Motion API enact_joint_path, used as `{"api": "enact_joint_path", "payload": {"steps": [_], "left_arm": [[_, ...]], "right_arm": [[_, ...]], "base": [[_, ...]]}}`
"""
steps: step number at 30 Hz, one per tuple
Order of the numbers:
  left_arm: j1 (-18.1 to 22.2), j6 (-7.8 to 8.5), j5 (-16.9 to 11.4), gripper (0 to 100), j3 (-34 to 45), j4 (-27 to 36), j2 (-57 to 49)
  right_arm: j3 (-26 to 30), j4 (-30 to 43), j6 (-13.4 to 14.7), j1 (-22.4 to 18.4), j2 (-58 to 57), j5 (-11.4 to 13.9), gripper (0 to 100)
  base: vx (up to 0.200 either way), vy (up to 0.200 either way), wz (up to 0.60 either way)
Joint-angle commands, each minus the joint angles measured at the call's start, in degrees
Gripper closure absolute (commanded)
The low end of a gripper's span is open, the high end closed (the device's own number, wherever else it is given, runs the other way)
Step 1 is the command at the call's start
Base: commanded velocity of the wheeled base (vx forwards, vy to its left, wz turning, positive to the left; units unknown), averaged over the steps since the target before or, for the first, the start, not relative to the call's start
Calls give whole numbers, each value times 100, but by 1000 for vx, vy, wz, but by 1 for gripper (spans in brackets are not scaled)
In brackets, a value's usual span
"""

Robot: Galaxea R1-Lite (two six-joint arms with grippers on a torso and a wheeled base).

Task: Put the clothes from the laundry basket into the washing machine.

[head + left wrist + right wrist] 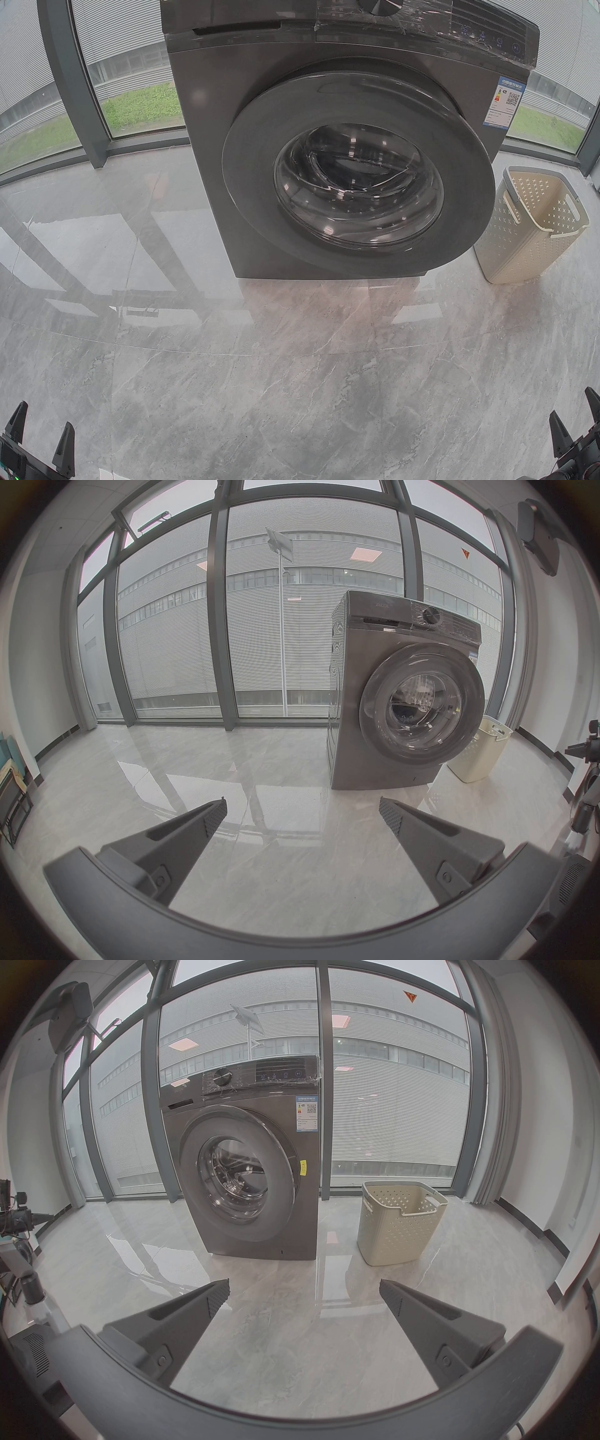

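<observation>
A grey front-loading washing machine stands ahead on the floor with its round glass door ajar. It also shows as the washing machine and the washing machine in the wrist views. A cream perforated laundry basket stands just right of it, with no clothes visible inside the basket. My left gripper is open, low at the near left, far from the machine. My right gripper is open at the near right, holding nothing.
Glossy grey marble floor stretches between me and the machine. Tall windows with dark frames run behind the machine. A wall closes the right side beyond the basket.
</observation>
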Motion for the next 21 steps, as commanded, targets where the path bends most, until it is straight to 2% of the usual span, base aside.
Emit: {"api": "enact_joint_path", "payload": {"steps": [1, 2, 8, 13, 15, 17, 19, 21], "left_arm": [[4, 1, -5, 0, 101, 2, -18], [4, 1, -5, 0, 101, 2, -18], [4, -34, -5, 0, 101, 2, -18], [4, -34, -14, 0, 101, 2, -18], [4, -61, -14, 0, 101, 2, -18], [4, -43, -14, 0, 101, 2, -18], [4, -26, -14, 0, 101, 2, -18], [4, -17, -23, 0, 101, 2, -18]], "right_arm": [[40, -1, 5, 9, -93, 4, 0], [40, -1, 14, 9, -93, 4, 0], [101, -194, 67, 9, -93, 4, 0], [75, -317, 67, 0, -93, 4, 0], [-233, -651, 111, 9, -93, 30, 0], [-725, -669, 225, 36, -22, 100, 0], [-830, -484, 234, 80, 233, 206, 0], [-830, -335, 251, 194, 672, 426, 0]], "base": [[200, 0, 0], [200, 0, 0], [0, 0, 0], [0, -200, 0], [0, -200, 0], [0, -200, 0], [0, -200, 0], [0, -100, 0]]}}
